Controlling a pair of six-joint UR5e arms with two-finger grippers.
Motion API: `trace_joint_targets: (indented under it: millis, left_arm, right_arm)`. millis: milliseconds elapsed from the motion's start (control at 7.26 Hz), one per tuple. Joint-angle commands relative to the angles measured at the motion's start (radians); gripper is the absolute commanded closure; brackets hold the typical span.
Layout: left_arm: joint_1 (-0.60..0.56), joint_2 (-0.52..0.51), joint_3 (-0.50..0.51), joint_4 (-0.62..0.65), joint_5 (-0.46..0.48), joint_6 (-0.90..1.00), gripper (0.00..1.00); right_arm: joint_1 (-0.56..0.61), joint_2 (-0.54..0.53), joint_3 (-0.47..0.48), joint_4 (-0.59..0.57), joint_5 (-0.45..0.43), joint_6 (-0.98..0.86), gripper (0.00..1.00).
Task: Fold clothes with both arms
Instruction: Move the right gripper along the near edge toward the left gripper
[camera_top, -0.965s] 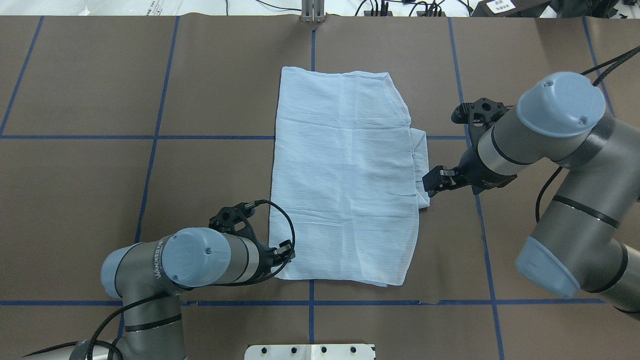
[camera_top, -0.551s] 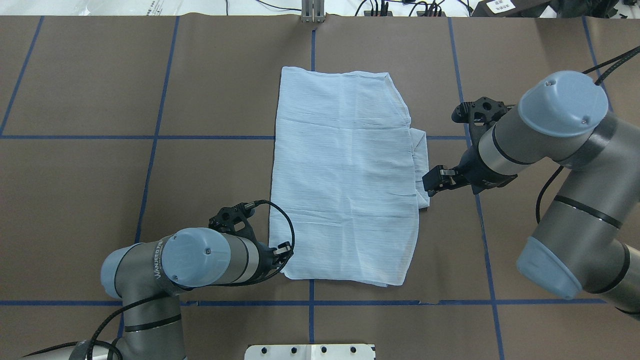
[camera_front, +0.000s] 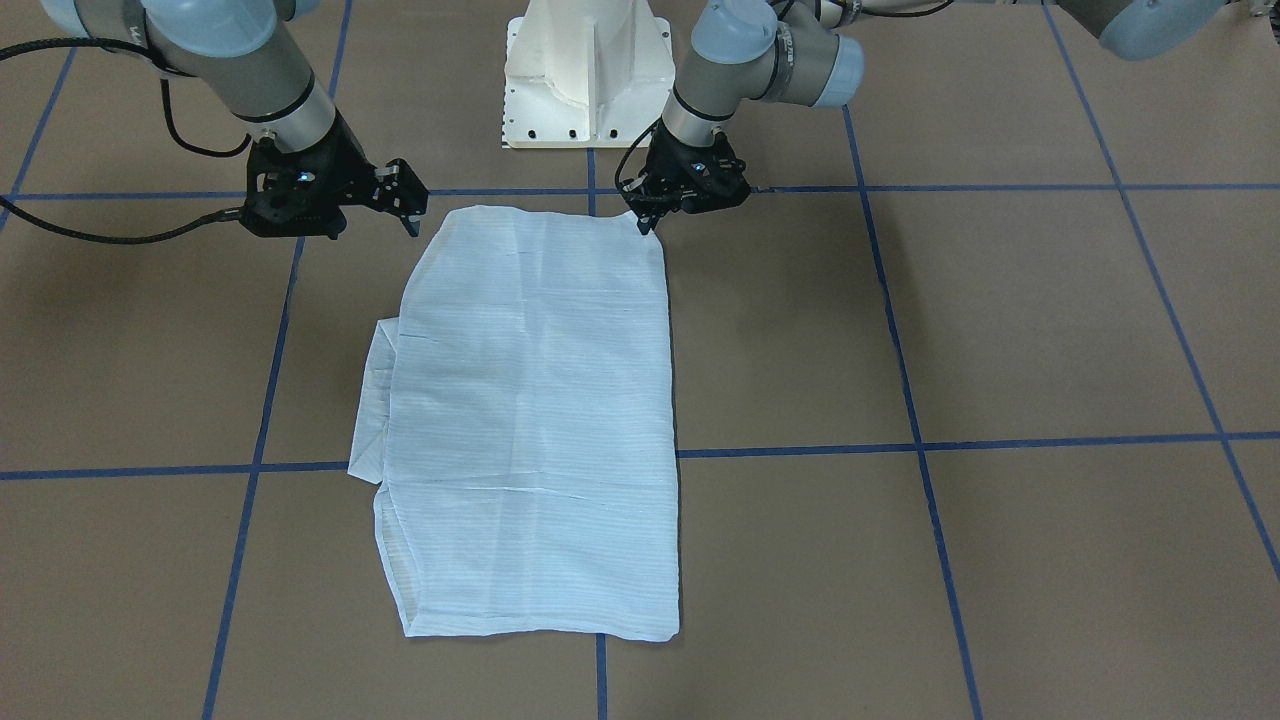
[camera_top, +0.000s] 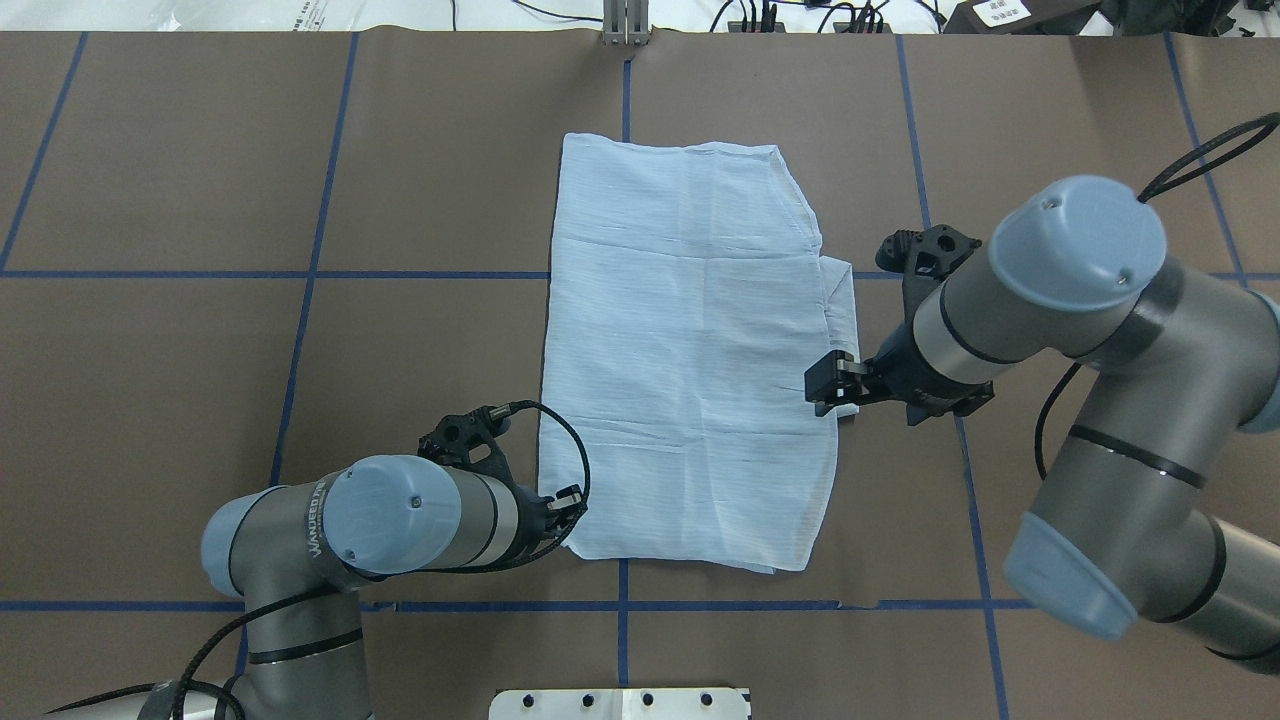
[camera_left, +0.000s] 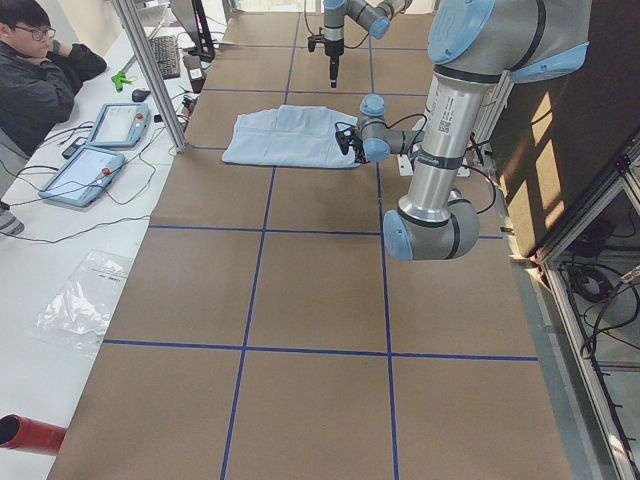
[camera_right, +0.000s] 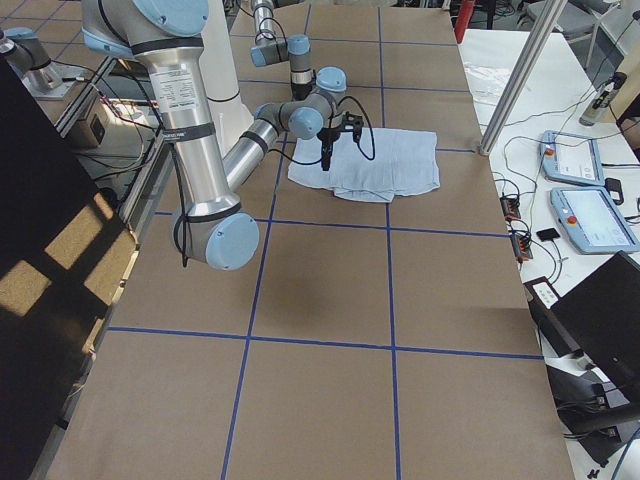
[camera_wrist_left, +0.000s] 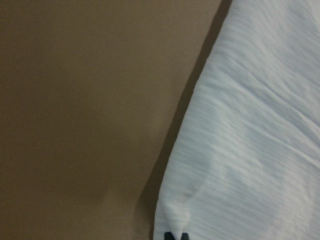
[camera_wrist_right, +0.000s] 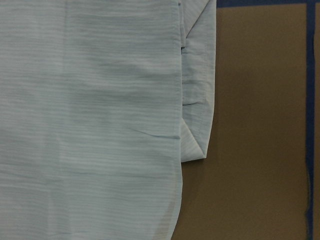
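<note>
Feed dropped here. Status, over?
Left gripper shut on shirt corner. Right gripper open above shirt's right edge. Shirt folded, flat. Nothing in the way.

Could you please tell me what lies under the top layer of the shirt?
A folded flap of the same fabric pokes out from under the shirt at the robot's right edge. How far it runs underneath is covered. Brown table shows all around.

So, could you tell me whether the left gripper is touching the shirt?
Touching. In the left wrist view the left gripper has its black tips together on the puckered corner of the shirt, with no gap showing.
</note>
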Motion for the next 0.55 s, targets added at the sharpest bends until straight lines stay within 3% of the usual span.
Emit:
trace_joint_targets:
  millis: [0, 138, 413]
  left_arm:
    - [-0.002, -0.001, -0.013, 0.001, -0.002, 0.0, 1.0]
    - [-0.003, 0.002, -0.041, 0.002, -0.003, 0.002, 1.0]
    - [-0.005, 0.002, -0.05, 0.002, -0.003, 0.002, 1.0]
  right_arm:
    - [-0.163, 0.054, -0.007, 0.001, -0.143, 0.279, 0.0]
    - [-0.247, 0.074, -0.016, 0.001, -0.227, 0.396, 0.0]
    - [-0.303, 0.082, -0.072, 0.001, -0.25, 0.435, 0.0]
